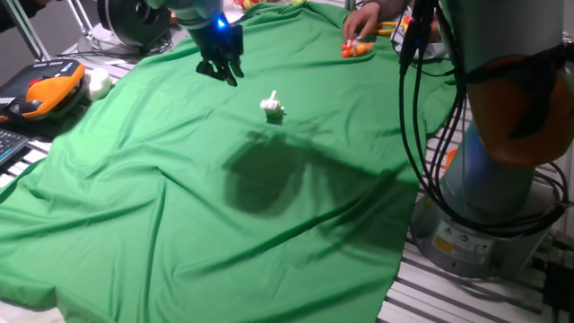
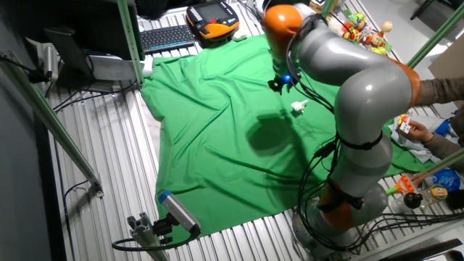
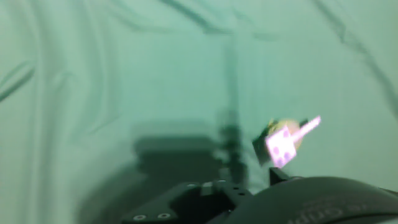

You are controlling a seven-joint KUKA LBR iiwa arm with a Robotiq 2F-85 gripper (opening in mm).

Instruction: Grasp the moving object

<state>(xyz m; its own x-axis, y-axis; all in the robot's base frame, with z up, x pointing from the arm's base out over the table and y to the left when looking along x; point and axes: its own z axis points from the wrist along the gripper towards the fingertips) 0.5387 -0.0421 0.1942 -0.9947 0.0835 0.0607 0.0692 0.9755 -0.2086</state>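
A rumpled green cloth [image 1: 179,206] covers the table. The black two-finger gripper [image 1: 221,65] hangs above the cloth at upper centre of one fixed view, holding nothing; its jaws are parted a little. The tiny lumpy white toy with a pale yellow-green part [image 1: 273,108] lies apart, right of and below it. It looks light, rigid and easily knocked aside, best pinched across its body.

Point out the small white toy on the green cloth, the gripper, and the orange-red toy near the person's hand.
small white toy [image 1: 273,108], one fixed view, its body.
gripper [image 1: 224,72], one fixed view, between its fingertips.
orange-red toy [image 1: 356,50], one fixed view, its middle.
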